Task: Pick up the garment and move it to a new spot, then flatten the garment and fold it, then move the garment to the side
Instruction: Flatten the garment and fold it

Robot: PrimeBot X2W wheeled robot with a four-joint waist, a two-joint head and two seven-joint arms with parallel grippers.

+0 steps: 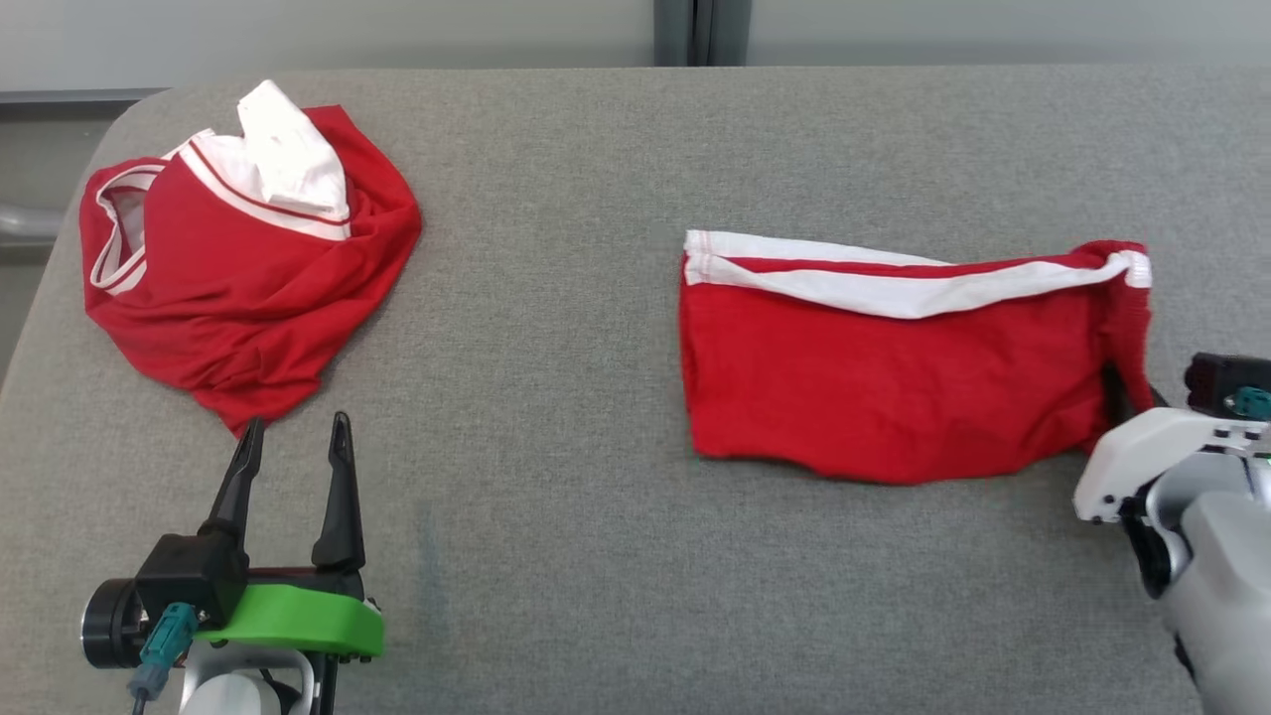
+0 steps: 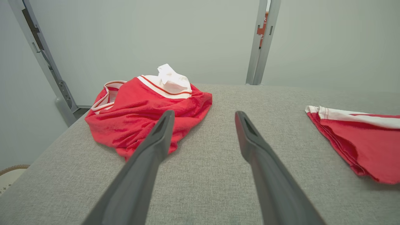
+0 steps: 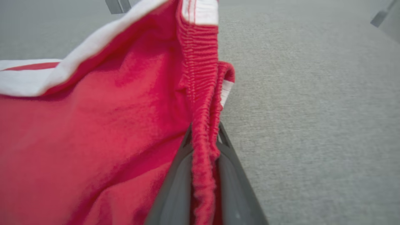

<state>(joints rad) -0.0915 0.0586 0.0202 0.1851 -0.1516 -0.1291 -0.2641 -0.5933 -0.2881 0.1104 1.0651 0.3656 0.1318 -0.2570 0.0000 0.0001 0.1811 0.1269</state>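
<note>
right gripper (image 3: pixel 204 128): we saw it clenched on the garment (image 1: pixel 894 377) hem, tips buried.
garment: 3 o'clock on table (image 1: pixel 596 596).
left gripper (image 1: pixel 298 422): spread, empty; red heap (image 1: pixel 248 268) lay at 11 o'clock.

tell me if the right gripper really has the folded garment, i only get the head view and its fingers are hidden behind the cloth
observer: yes. In the right wrist view the right gripper is shut on the folded garment, with the ribbed elastic band pinched between both fingers.
operator: one layer or more over there
observer: more. The left wrist view shows the garment's layered edge, several thicknesses stacked on each other.
operator: anything off the table on the left
observer: a woven rim shows low down past the table edge, at the bottom left of the left wrist view. What it belongs to I cannot tell.
</note>
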